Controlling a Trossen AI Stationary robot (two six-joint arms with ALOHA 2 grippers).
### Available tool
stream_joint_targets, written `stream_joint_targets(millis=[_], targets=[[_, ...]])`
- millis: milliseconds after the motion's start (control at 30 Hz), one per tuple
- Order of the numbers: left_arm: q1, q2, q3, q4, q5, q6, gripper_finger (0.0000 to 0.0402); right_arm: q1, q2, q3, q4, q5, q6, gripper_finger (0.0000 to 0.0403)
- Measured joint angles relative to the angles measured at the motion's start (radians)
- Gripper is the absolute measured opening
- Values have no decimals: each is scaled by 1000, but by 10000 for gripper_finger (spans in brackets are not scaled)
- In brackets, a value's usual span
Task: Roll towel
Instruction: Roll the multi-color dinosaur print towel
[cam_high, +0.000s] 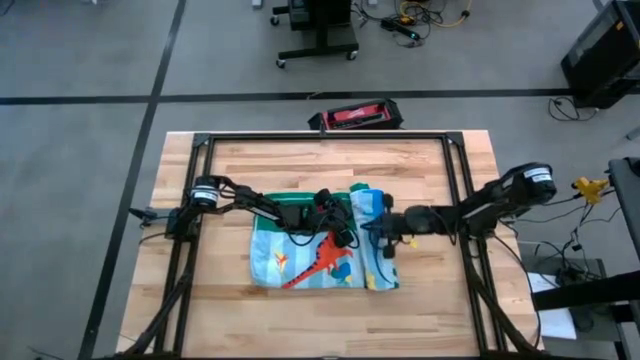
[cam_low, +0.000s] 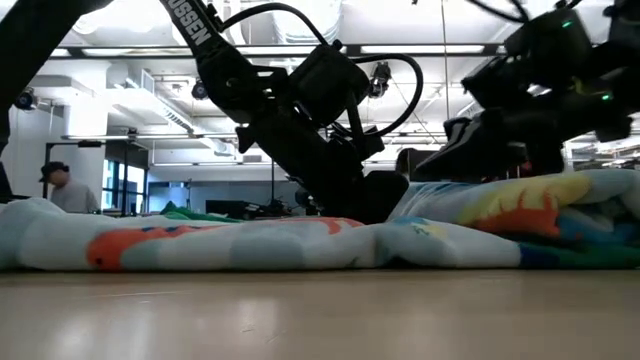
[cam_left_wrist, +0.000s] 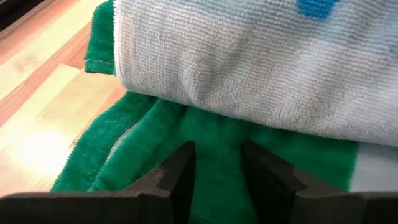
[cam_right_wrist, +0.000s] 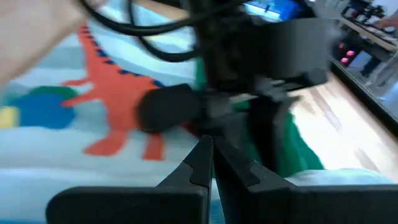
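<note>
The left hand (cam_left_wrist: 217, 180), fingers pinching the cloth, sits at the towel (cam_high: 300, 262) roll in mid frame. The right hand (cam_right_wrist: 212, 163), fingers together, moves just above the roll's right; both should push evenly.

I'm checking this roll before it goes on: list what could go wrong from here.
1. The left pincer pinches only the green border, so the rolled part of the towel may loosen.
2. The right pincer, shut and empty, moves close to the left arm; they might collide.
</note>
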Motion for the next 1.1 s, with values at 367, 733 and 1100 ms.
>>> stream_joint_targets(millis=[367,733,1100], targets=[[9,0,0,7,1,13,119,-188,77,42,28,-218,-21,0],[39,-40,10,2,-11,118,119,-240,95,84,-116,-211,-44,0],[63,-35,12,-5,64,128,119,-240,-12,64,-177,-137,-55,0]])
